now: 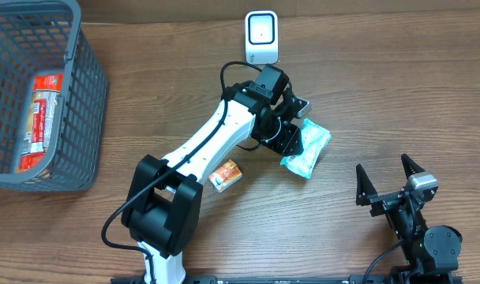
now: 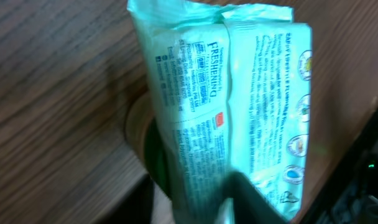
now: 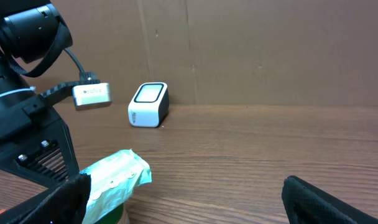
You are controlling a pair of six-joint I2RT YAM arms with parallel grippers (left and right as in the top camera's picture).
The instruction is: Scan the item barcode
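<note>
Wipes pack point(image 1: 313, 146) sits in the middle of the table point(image 1: 382, 71), pinched at one end by the left gripper point(image 1: 298, 140), jaws narrow on it. Looks soft, light, slippery film, so I'd hold across the flat sides. The scanner point(image 1: 261, 36) is by the far edge; right gripper point(image 1: 382, 167) gapes wide near the front-right corner.

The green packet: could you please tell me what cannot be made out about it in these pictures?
Barcode: not found; the left wrist view shows the green packet with blurred print, its lower part behind a tool finger.
Grip: overhead, the left tool covers the packet's edge; whether it is clamped is unclear.
Underside: hidden in every view.
</note>
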